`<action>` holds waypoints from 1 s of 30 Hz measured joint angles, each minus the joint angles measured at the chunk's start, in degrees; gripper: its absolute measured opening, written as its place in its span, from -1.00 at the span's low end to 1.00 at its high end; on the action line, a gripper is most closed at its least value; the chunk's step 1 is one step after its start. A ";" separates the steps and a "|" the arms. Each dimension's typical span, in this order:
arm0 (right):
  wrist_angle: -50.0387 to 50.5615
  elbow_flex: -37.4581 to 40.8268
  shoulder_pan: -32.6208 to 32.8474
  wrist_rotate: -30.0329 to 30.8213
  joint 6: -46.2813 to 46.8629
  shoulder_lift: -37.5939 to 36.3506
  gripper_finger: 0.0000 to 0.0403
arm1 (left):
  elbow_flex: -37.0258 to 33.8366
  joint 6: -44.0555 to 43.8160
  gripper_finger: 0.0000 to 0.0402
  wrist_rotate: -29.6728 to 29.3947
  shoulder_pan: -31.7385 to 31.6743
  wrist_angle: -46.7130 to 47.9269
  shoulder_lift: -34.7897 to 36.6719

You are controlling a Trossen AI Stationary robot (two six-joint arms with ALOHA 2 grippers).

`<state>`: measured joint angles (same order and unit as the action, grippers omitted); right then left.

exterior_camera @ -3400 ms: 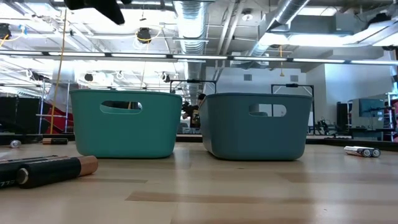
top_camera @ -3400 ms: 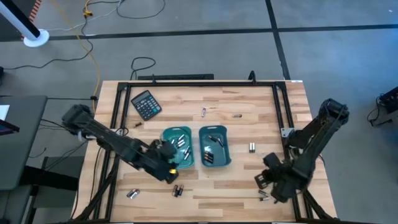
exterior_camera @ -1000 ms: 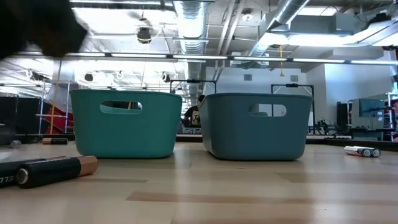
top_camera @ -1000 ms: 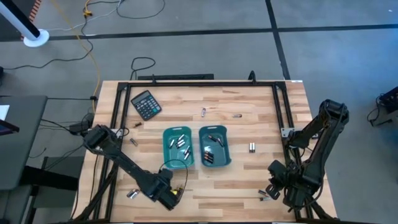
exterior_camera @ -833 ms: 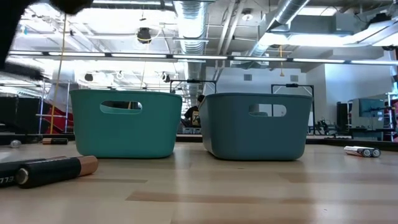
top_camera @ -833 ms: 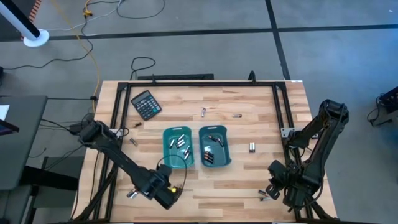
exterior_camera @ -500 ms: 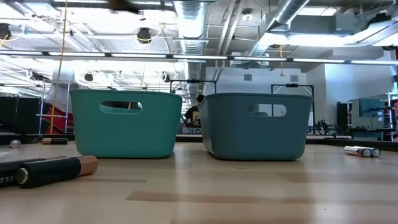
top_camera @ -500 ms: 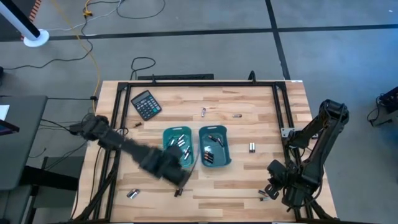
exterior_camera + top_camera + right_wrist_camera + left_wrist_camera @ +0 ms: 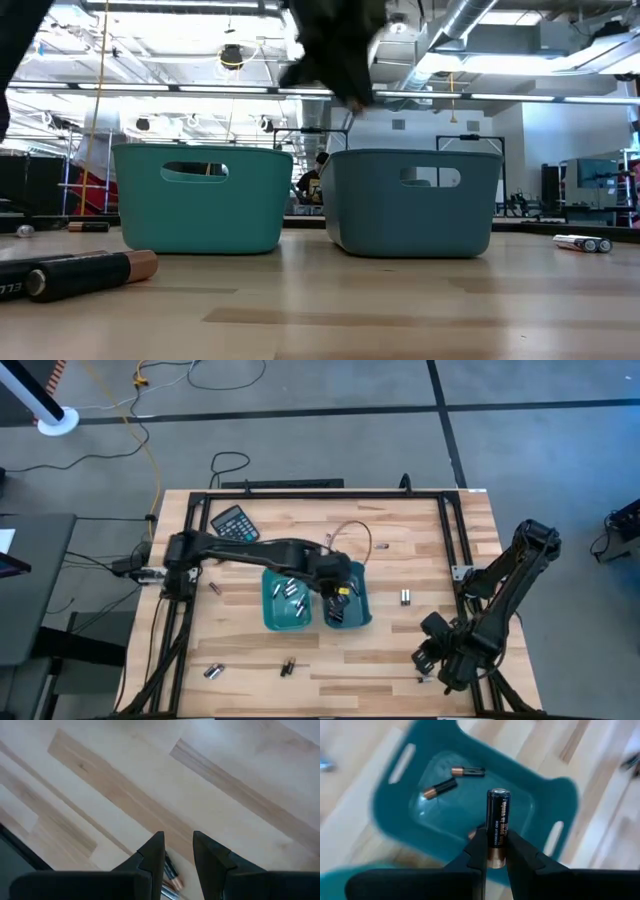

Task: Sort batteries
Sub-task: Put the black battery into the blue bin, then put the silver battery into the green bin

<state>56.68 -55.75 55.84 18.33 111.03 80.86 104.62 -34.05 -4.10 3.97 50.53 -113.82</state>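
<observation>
L gripper (image 9: 495, 851) has swung from the front-left loose cells to over the right bin (image 9: 362, 598), fingers clamped on a dark copper-end battery (image 9: 497, 827) standing upright between them, ready to drop w/ its own kind. R gripper (image 9: 176, 851) hovers low at front-right, fingers slightly apart, cell (image 9: 171, 873) just beyond tips.

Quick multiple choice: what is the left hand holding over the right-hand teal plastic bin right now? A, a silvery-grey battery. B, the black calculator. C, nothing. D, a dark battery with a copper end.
D: the left hand is shut on a dark battery with a copper end, held above the right-hand teal plastic bin.
</observation>
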 joint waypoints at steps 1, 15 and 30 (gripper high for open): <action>-0.20 0.00 -0.42 0.00 0.46 0.02 -0.41 | 0.00 1.32 -0.81 1.18 -0.32 -0.94 -1.42; -0.85 0.00 -5.00 0.00 7.25 0.02 -0.41 | 0.02 12.33 -0.77 7.32 -1.79 -1.91 -14.76; -1.02 0.00 -5.78 0.00 11.42 0.02 -0.41 | 0.94 21.58 -0.26 6.78 -2.16 0.37 -12.04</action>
<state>55.66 -55.75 50.06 18.33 122.45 80.88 105.56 -12.48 2.68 1.80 50.90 -125.86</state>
